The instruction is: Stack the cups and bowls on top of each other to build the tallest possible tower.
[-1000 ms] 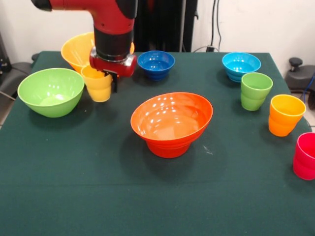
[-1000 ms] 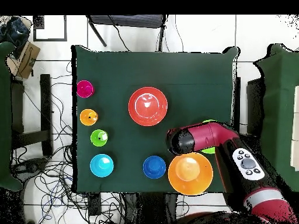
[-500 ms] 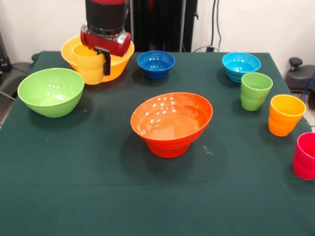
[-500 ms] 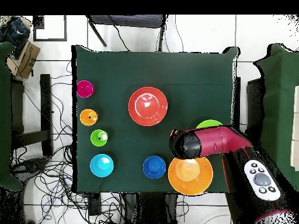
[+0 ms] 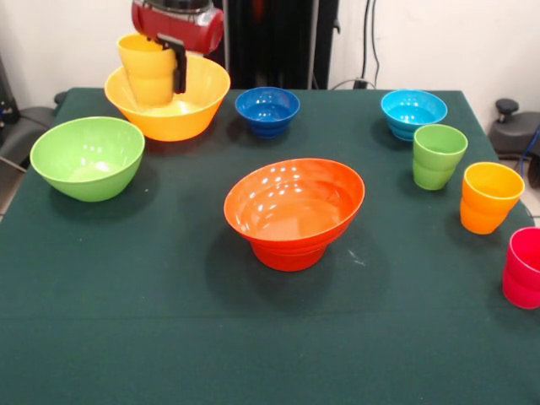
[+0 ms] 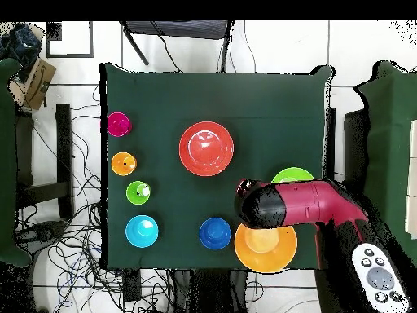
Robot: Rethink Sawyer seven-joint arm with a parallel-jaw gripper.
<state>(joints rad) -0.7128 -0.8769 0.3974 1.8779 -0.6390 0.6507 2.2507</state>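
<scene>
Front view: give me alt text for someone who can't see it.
The gripper holds a yellow cup lifted over the large yellow bowl. An orange bowl sits mid-table, with other bowls and cups spread around it.

pincer (image 5: pixel 159 52) | raised yellow cup (image 5: pixel 148 67) (off table) | above yellow bowl (image 5: pixel 181 114)

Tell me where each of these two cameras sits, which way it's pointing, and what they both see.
Front view: sits across the table from the robot, facing it over the table; shows the pincer holding the yellow cup above the yellow bowl.
Overhead view: sits above, looking straight down; shows the red arm entering from the bottom right.
Shared: the orange bowl mid-table, green bowl, dark blue bowl, light blue bowl.
</scene>
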